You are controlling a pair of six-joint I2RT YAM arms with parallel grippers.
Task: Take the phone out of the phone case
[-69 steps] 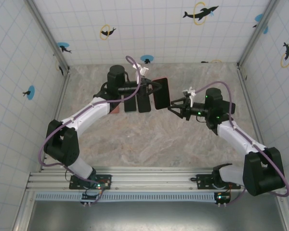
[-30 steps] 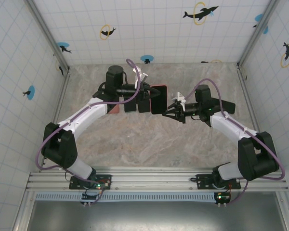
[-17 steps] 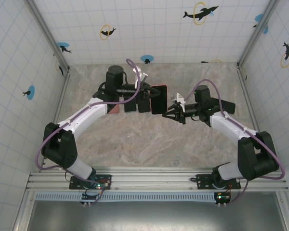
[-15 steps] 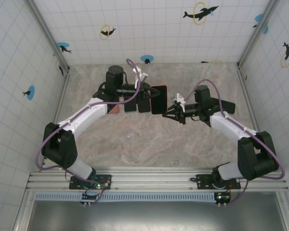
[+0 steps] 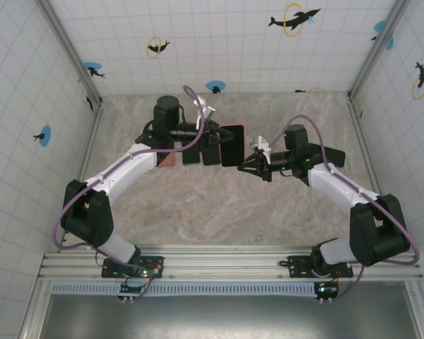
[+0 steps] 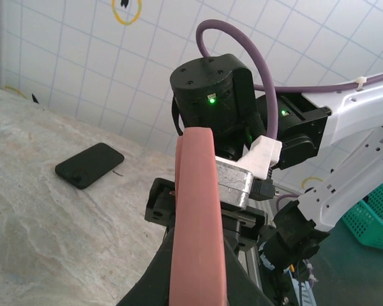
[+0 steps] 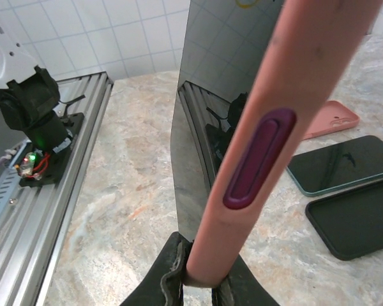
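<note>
Pink phone case (image 5: 232, 145), long axis running near-to-far, is held aloft between two grips: left pincer (image 5: 215, 134) clamped on its left edge, right pincer (image 5: 246, 164) clamped on its right.

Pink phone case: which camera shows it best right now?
Right wrist: the pink phone case is close, edge-on, with its side button and the phone's screen clear. Left wrist gives a plain pink edge; top external shows it small and distant.

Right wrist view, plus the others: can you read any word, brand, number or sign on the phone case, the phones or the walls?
No readable text anywhere.
Phone case: plain pink, purple side button, no logo.
Wall decals: dolphins with rings, no words.
Phone lying on the table: dark screen, nothing legible.
</note>
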